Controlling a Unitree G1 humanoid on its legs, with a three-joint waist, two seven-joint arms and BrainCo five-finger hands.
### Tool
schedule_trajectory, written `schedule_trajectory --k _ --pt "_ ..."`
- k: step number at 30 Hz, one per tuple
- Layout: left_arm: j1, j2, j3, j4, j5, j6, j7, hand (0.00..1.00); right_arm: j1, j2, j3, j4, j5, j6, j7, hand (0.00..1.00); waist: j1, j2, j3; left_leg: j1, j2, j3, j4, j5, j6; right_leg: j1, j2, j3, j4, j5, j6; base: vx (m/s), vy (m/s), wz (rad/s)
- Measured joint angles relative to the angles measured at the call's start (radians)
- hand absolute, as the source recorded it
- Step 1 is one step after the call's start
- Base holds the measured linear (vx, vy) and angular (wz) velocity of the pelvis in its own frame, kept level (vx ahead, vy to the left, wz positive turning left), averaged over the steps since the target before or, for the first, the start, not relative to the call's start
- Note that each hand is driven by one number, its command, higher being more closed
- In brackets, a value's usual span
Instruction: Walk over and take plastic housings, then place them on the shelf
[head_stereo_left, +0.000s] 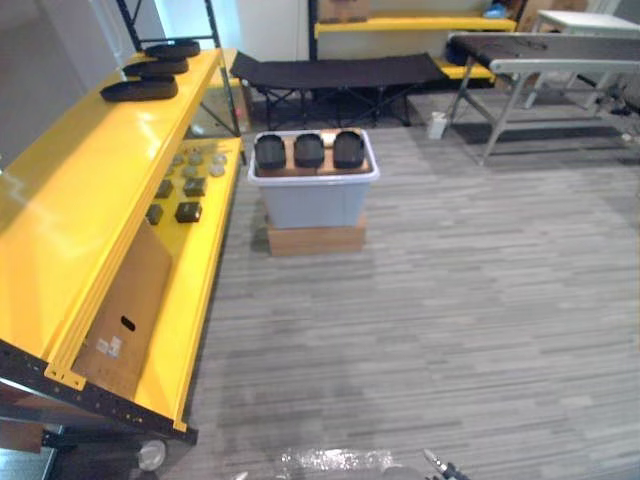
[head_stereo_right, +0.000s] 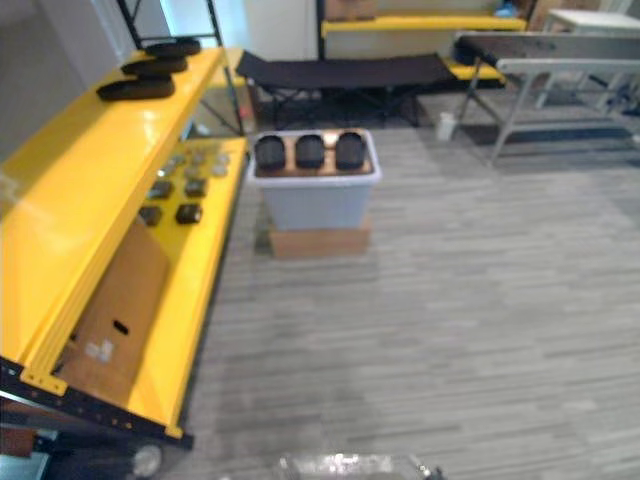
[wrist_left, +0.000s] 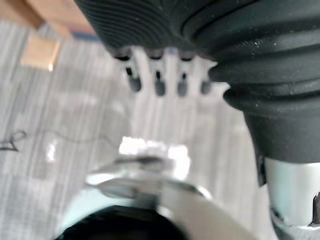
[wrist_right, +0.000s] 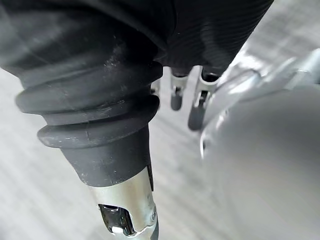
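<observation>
Left eye view: three black plastic housings (head_stereo_left: 309, 150) sit in a row on a board (head_stereo_left: 310, 171) atop a grey tote (head_stereo_left: 310, 205) at 12 o'clock, the tote standing on a wooden box (head_stereo_left: 316, 240). Three further housings (head_stereo_left: 140, 90) lie on the yellow shelf (head_stereo_left: 70, 210) at 10 o'clock. The left hand (wrist_left: 159, 86) and right hand (wrist_right: 196, 114) hang with fingers straight, holding nothing.

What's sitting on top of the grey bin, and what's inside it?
Three black plastic housings lie in a row on a brown board across the grey bin. The board hides the bin's inside.
</observation>
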Motion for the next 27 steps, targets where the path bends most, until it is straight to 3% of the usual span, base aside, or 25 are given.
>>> schedule_trajectory --k 3,4,7,9,11,12,13,14,15,16,18,19,21,23,24,25,26,27 --pt "-0.015 0.005 0.010 0.010 -0.015 -0.001 0.006 0.00 0.020 0.023 -0.025 0.022 -0.022 0.034 0.003 0.00 -0.001 -0.010 0.006 0.010 0.029 -0.009 0.021 -0.019 -0.040 -0.056 0.034 0.026 -0.150 0.038 0.008 0.23 0.006 0.14" --pt "-0.015 -0.004 0.045 0.011 -0.036 -0.001 0.010 0.00 0.026 0.023 -0.035 0.022 -0.044 0.037 0.012 0.00 -0.006 -0.005 0.009 0.023 0.039 -0.008 0.022 -0.033 -0.063 -0.071 0.051 0.032 -0.218 0.081 0.000 0.32 -0.011 -0.03" --pt "-0.027 -0.016 0.093 0.008 -0.050 -0.001 0.009 0.00 0.037 0.024 -0.043 0.022 -0.085 0.038 0.016 0.00 -0.007 -0.002 0.010 0.056 0.051 -0.012 0.023 -0.064 -0.117 -0.075 0.077 0.033 -0.273 0.163 -0.024 0.31 -0.064 0.08" --pt "-0.023 -0.024 0.118 -0.004 -0.066 0.000 0.010 0.00 0.037 0.022 -0.043 0.021 -0.080 0.036 0.010 0.00 -0.011 0.002 0.009 0.080 0.063 -0.017 0.029 -0.101 -0.165 -0.077 0.086 0.031 -0.244 0.166 -0.046 0.38 -0.194 0.23" --pt "-0.004 -0.050 0.131 -0.017 -0.100 0.000 0.013 0.00 0.038 0.001 -0.040 0.022 -0.080 0.036 0.000 0.00 -0.030 0.043 -0.001 0.082 0.137 -0.040 0.094 -0.162 -0.230 -0.081 0.132 0.016 -0.162 0.161 -0.069 0.47 -0.326 0.33" --pt "0.010 -0.056 0.149 -0.023 -0.124 0.001 0.013 0.00 0.039 0.001 -0.038 0.033 -0.088 0.034 -0.001 0.00 -0.024 0.051 -0.008 0.024 0.177 -0.043 0.252 -0.168 -0.238 -0.072 0.157 0.006 -0.147 0.129 -0.104 0.34 -0.248 0.08" --pt "0.012 -0.060 0.160 -0.031 -0.125 0.000 0.014 0.00 0.035 -0.002 -0.027 0.032 -0.091 0.034 0.002 0.00 -0.023 0.047 -0.013 -0.035 0.200 -0.044 0.377 -0.161 -0.240 -0.063 0.166 0.006 -0.152 0.122 -0.114 0.52 -0.409 -0.11" --pt "0.007 -0.067 0.173 -0.039 -0.136 -0.001 0.017 0.00 0.023 -0.026 0.008 0.026 -0.098 0.027 0.012 0.00 -0.014 0.072 0.000 -0.163 0.274 -0.044 0.654 -0.119 -0.223 -0.022 0.195 0.001 -0.185 0.108 -0.128 0.44 -0.325 -0.06" --pt "0.005 -0.090 0.184 -0.038 -0.159 -0.002 0.020 0.00 0.002 -0.052 0.025 0.036 -0.102 0.006 0.020 0.00 -0.018 0.096 0.035 -0.265 0.325 -0.037 0.860 -0.130 -0.207 0.067 0.226 -0.009 -0.243 0.107 -0.135 0.53 -0.366 -0.01" --pt "0.002 -0.095 0.186 -0.037 -0.159 -0.002 0.022 0.00 -0.001 -0.054 0.025 0.039 -0.102 0.003 0.020 0.00 -0.016 0.098 0.040 -0.274 0.324 -0.039 0.873 -0.132 -0.205 0.089 0.226 -0.010 -0.251 0.107 -0.135 0.43 -0.219 0.07" --pt "0.003 -0.100 0.196 -0.033 -0.163 -0.003 0.024 0.00 0.002 -0.059 0.024 0.047 -0.096 -0.024 0.021 0.00 0.004 0.097 0.047 -0.331 0.264 -0.034 0.839 -0.134 -0.200 0.202 0.214 -0.009 -0.333 0.107 -0.135 0.37 -0.140 0.01" --pt "0.011 -0.103 0.193 -0.048 -0.157 -0.010 0.022 0.00 -0.014 -0.059 0.021 0.042 -0.074 -0.052 0.021 0.00 0.023 0.094 0.049 -0.381 0.190 -0.033 0.709 -0.134 -0.199 0.260 0.198 -0.007 -0.390 0.107 -0.134 0.29 -0.070 -0.09" --pt "0.024 -0.116 0.197 -0.055 -0.135 -0.026 0.021 0.00 -0.041 -0.060 0.018 0.022 -0.033 -0.065 0.020 0.00 0.033 0.094 0.049 -0.432 0.121 -0.036 0.506 -0.104 -0.188 0.295 0.192 -0.002 -0.431 0.107 -0.132 0.34 -0.006 -0.13" --pt "0.048 -0.121 0.204 -0.054 -0.100 -0.044 0.022 0.00 -0.060 -0.061 0.016 -0.014 0.022 -0.070 0.020 0.00 0.058 0.098 0.051 -0.479 0.062 -0.042 0.189 0.053 -0.170 0.339 0.200 0.009 -0.473 0.086 -0.107 0.40 0.087 -0.19" --pt "0.060 -0.124 0.208 -0.052 -0.100 -0.043 0.022 0.00 -0.061 -0.060 0.018 -0.013 0.024 -0.069 0.019 0.00 0.070 0.096 0.051 -0.477 0.062 -0.044 0.176 0.097 -0.159 0.355 0.202 0.022 -0.478 0.075 -0.101 0.38 0.153 -0.46" --pt "0.081 -0.129 0.222 -0.054 -0.088 -0.043 0.018 0.00 -0.064 -0.056 0.030 -0.017 0.021 -0.053 0.017 0.00 0.092 0.075 0.049 -0.459 0.055 -0.039 0.192 0.169 -0.127 0.370 0.189 0.053 -0.469 0.027 -0.104 0.47 0.211 -0.43" --pt "0.090 -0.112 0.248 -0.060 -0.061 -0.044 0.013 0.00 -0.081 -0.048 0.042 -0.023 0.011 -0.049 0.004 0.00 0.098 0.043 0.057 -0.458 0.029 -0.031 0.241 0.155 -0.098 0.370 0.155 0.060 -0.416 -0.043 -0.113 0.49 0.214 -0.35" --pt "0.094 -0.103 0.252 -0.058 -0.045 -0.044 0.014 0.00 -0.083 -0.044 0.047 -0.021 0.001 -0.049 -0.007 0.00 0.099 0.016 0.058 -0.458 0.014 -0.023 0.267 0.136 -0.070 0.365 0.132 0.062 -0.385 -0.076 -0.119 0.42 0.161 -0.18"
